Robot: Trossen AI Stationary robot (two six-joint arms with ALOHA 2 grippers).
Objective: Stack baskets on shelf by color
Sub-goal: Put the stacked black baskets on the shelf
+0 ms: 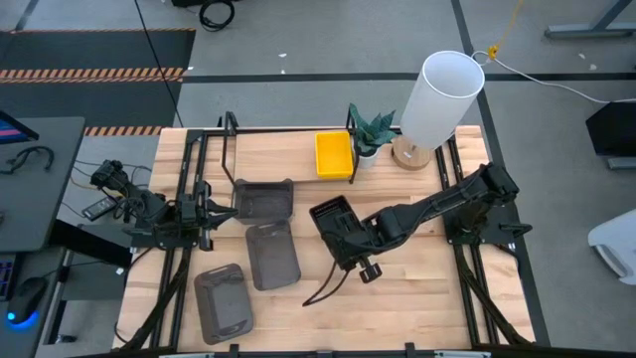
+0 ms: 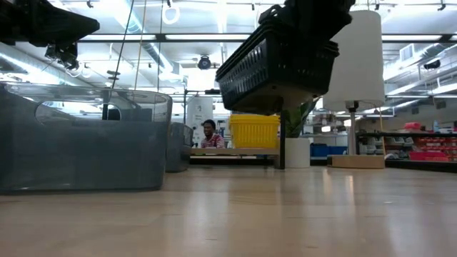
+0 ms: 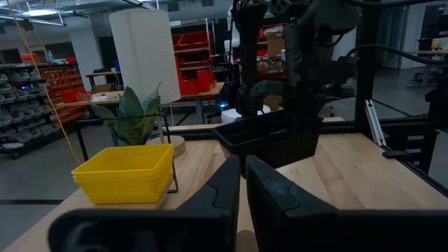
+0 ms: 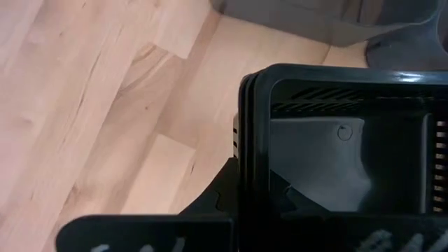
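Observation:
My right gripper (image 1: 356, 242) is shut on a black mesh basket (image 1: 334, 221) over the middle of the table; the low view shows this basket (image 2: 277, 66) lifted clear and tilted. A yellow basket (image 1: 334, 153) sits on the light-wood shelf (image 1: 278, 151) at its right end. Three smoky-grey baskets lie on the tabletop: one by the shelf (image 1: 263, 199), one in the middle (image 1: 271, 255), one near the front edge (image 1: 223, 302). My left gripper (image 1: 206, 211) waits shut at the table's left side, touching nothing; its fingers (image 3: 225, 192) point right, across the table. My right gripper pinches one wall of the black basket at its rim (image 4: 246, 133), with one finger (image 4: 227, 189) outside the wall and the other inside (image 4: 308, 199). It comes at the basket from the table's right side. The basket is clear of the table and tilted.
A potted plant (image 1: 370, 133) and a white-shaded lamp (image 1: 440, 97) stand right of the shelf, close to the yellow basket. The shelf's black rod frame (image 1: 230, 134) rises at its ends. Bare tabletop (image 1: 417, 298) lies at the near right. A person (image 2: 208, 134) sits far behind the table.

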